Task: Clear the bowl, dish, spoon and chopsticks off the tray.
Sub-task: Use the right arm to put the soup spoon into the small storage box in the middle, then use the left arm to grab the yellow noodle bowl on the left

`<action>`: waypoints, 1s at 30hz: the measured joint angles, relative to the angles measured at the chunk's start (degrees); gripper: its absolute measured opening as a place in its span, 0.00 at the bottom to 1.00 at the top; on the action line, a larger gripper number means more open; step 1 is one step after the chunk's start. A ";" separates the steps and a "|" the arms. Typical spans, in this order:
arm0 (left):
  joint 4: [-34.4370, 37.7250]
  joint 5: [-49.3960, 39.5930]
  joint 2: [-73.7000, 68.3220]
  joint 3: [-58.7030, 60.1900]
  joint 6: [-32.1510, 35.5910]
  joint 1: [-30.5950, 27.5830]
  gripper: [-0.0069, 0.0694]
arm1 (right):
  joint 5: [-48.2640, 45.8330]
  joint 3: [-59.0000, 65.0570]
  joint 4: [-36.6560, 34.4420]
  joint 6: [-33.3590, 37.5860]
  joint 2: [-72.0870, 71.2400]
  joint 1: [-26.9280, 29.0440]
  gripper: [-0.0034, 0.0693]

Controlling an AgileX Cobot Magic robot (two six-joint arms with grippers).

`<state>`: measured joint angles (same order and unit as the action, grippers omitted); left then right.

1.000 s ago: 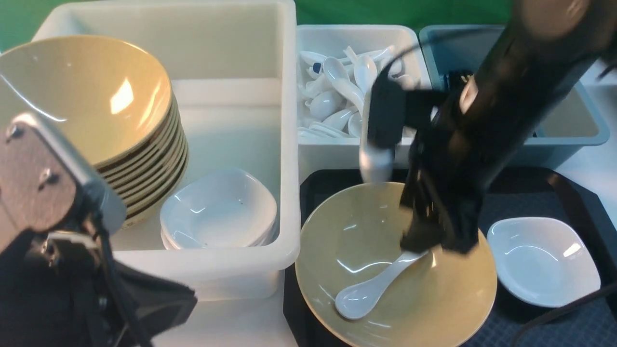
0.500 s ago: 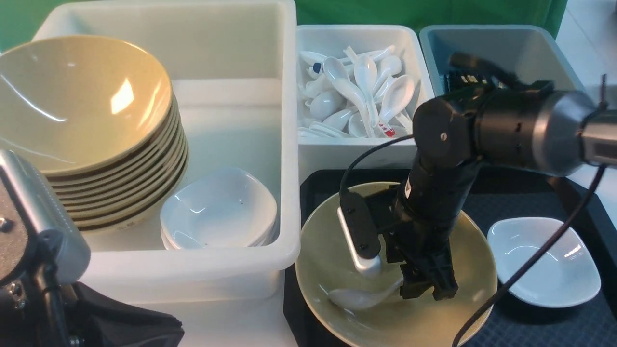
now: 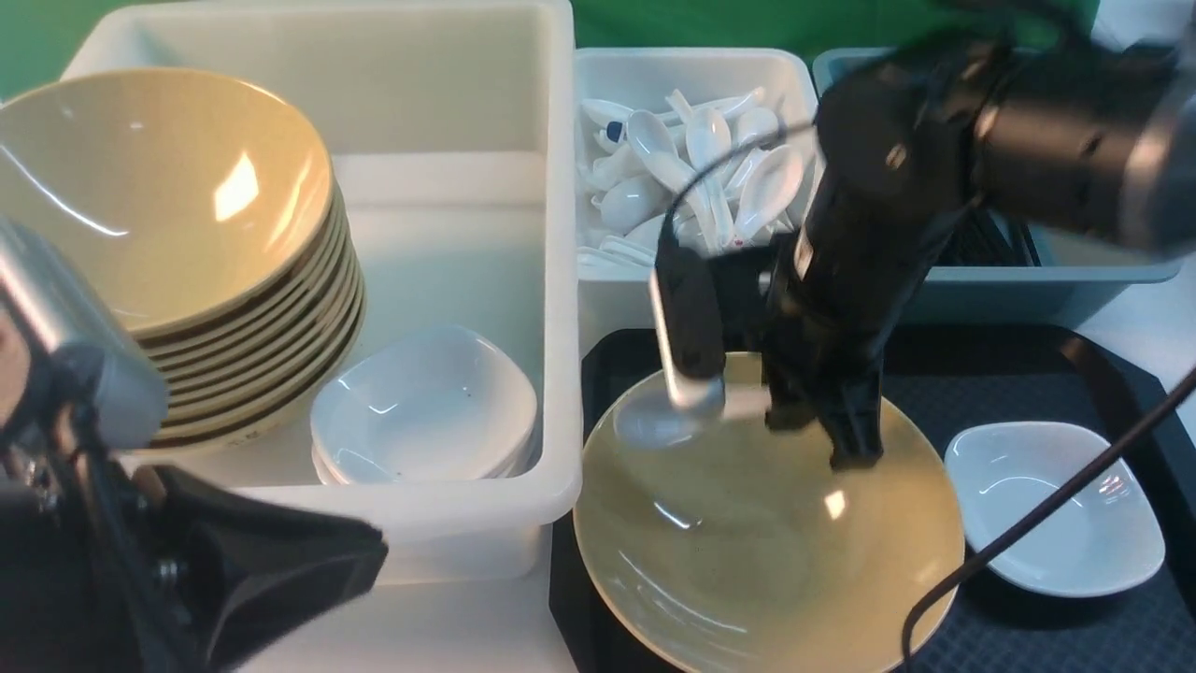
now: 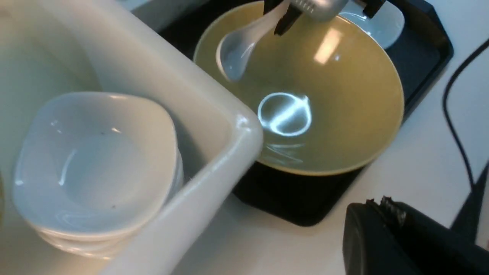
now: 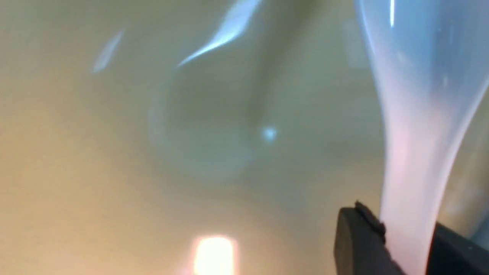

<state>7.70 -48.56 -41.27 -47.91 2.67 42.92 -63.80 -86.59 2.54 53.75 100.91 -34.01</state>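
My right gripper [image 3: 780, 411] is shut on the handle of the white spoon [image 3: 659, 419] and holds it in the air above the far left part of the tan bowl [image 3: 766, 561]. In the right wrist view the spoon [image 5: 412, 133] runs out from between the gripper's [image 5: 407, 236] black fingers, over the bowl [image 5: 153, 152]. The bowl sits on the black tray [image 3: 1028, 374], and the small white dish [image 3: 1056, 509] lies to its right. My left gripper [image 4: 376, 204] is shut and empty, over the table near the tray's corner [image 4: 298, 202]. The chopsticks are partly in view.
A big white tub [image 3: 561, 280] left of the tray holds a stack of tan bowls [image 3: 168, 234] and stacked white dishes [image 3: 425, 407]. Behind the tray stand a white tub of spoons [image 3: 691, 178] and a grey-blue tub [image 3: 1112, 266]. A black cable [image 3: 1028, 533] crosses the dish.
My right gripper closed on the spoon's handle and lifted the spoon out of the bowl, up and toward the back. The left arm shifted slightly.
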 joint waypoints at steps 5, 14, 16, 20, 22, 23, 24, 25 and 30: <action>-9.80 -2.12 -8.72 -10.56 -2.08 0.00 0.07 | 3.62 -8.23 0.30 -7.23 -1.49 3.91 0.24; -20.78 -6.35 -33.03 -38.74 -4.62 -2.87 0.07 | 27.77 -19.80 0.56 -43.40 9.16 9.74 0.24; -18.44 -7.32 -37.07 -43.42 -3.04 -5.94 0.07 | 28.64 -21.09 0.56 -45.76 12.90 9.95 0.26; -11.47 -9.03 -41.87 -47.89 1.84 -11.07 0.07 | 28.72 -22.57 0.44 -49.23 18.19 9.97 0.40; -7.09 -9.85 -44.15 -48.86 4.81 -13.12 0.07 | 27.73 -23.28 0.44 -51.71 20.05 10.16 0.54; -5.79 -10.23 -44.75 -48.98 5.56 -13.63 0.07 | 27.00 -23.46 0.37 -52.36 20.20 10.24 0.59; -3.92 -10.76 -45.62 -48.98 6.53 -14.23 0.07 | 24.72 -24.19 0.30 -52.95 20.32 10.61 0.67; -2.85 -11.03 -46.25 -48.98 7.07 -14.45 0.07 | 22.97 -24.93 0.23 -53.09 20.25 10.90 0.72; -0.53 -11.22 -49.34 -49.02 8.72 -13.28 0.08 | 8.82 -28.02 0.43 -47.70 13.35 13.68 0.88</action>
<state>7.17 -59.78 -90.61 -96.93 11.39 29.64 -54.98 -114.61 2.97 6.05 114.26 -20.33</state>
